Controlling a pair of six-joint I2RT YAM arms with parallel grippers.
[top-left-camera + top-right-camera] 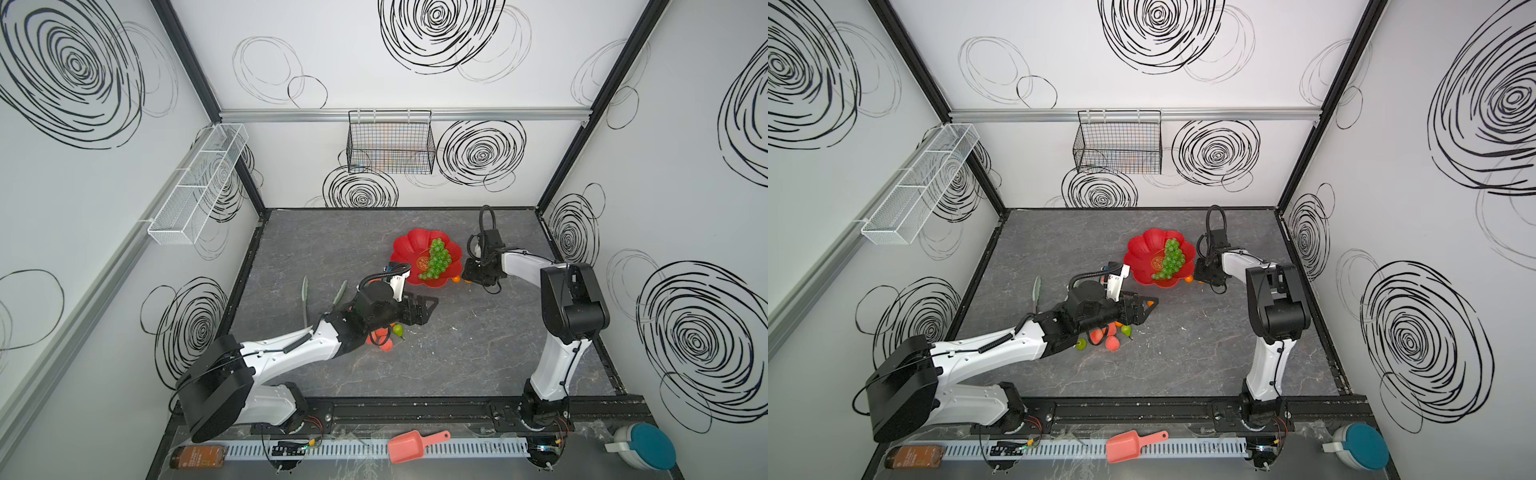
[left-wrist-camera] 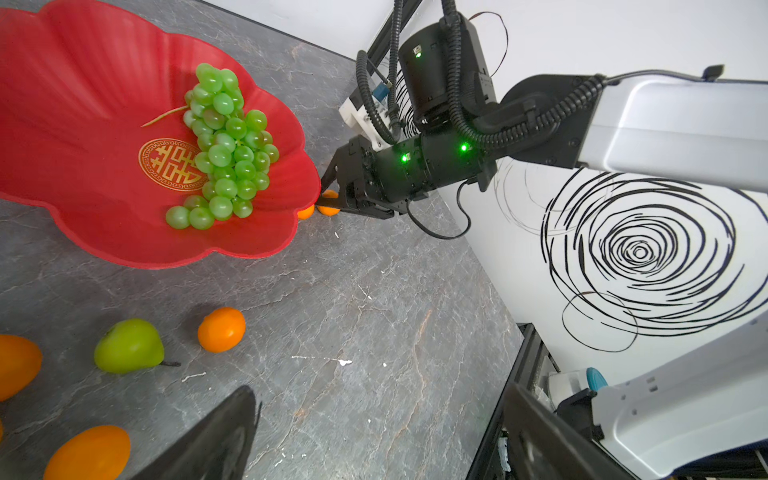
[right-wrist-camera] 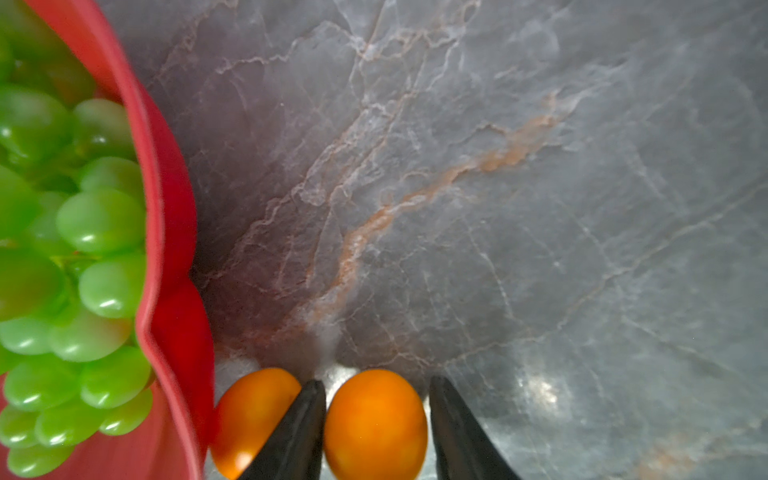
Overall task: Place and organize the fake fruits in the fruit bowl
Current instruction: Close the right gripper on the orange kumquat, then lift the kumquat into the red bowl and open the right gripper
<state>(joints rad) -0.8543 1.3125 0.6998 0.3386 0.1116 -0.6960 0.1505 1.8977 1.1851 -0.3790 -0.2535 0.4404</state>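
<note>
R gripper [image 3: 375, 382] half-open round the outer orange [image 3: 375, 424] at bowl's [image 1: 409, 249] 4 o'clock, not clamped yet. Squeeze slow, 2nd orange [image 3: 249, 415] crowds one finger [image 3: 299, 428].

White arms [image 1: 291, 349], black joints [image 1: 582, 307], ribbed cables [image 2: 540, 120]

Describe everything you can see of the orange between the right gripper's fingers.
The orange is a small, smooth, glossy ball, plastic-looking and evenly orange. It sits on the grey marbled table just outside the red bowl, next to a second orange. The right gripper straddles it: one finger presses between both oranges, the other stands barely clear.
</note>
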